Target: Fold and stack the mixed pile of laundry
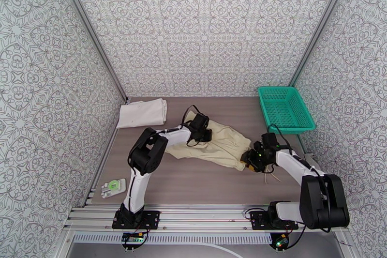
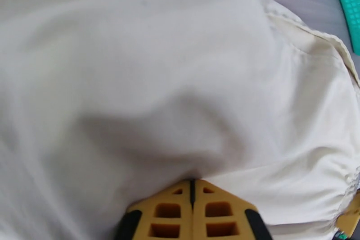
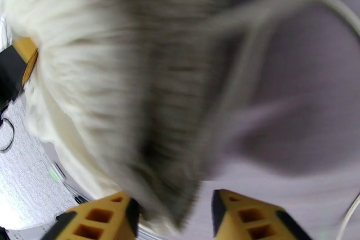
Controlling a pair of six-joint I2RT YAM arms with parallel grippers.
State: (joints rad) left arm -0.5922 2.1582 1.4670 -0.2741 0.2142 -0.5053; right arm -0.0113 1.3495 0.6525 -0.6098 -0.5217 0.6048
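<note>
Where the grey wood-grain surface (image 1: 203, 184) runs back to the far wall, grey-and-white patterned panels (image 1: 203, 31) close it in on three sides. Bare metal posts (image 1: 92, 31) stand in the two far corners, and a metal rail (image 1: 208, 213) crosses the near edge, where both arms are bolted. A teal basket (image 1: 285, 109) sits in the far right corner. The T-shirt (image 1: 143, 113) lies folded in the far left corner, well apart from everything else. The beige garment (image 1: 222, 140) sprawls rumpled across the middle, between the two arms. At its far left end the left fingers (image 2: 171, 211) are clenched on a pinch of the cloth, which bunches up over their tips. At its near right end the right fingers (image 3: 103, 218) stand apart, released; a blurred corner of the cloth hangs in the gap. Thin white cords (image 1: 272, 177) trail on the surface just beside that arm. A small white-and-green device (image 1: 114, 187) lies near the front left.
</note>
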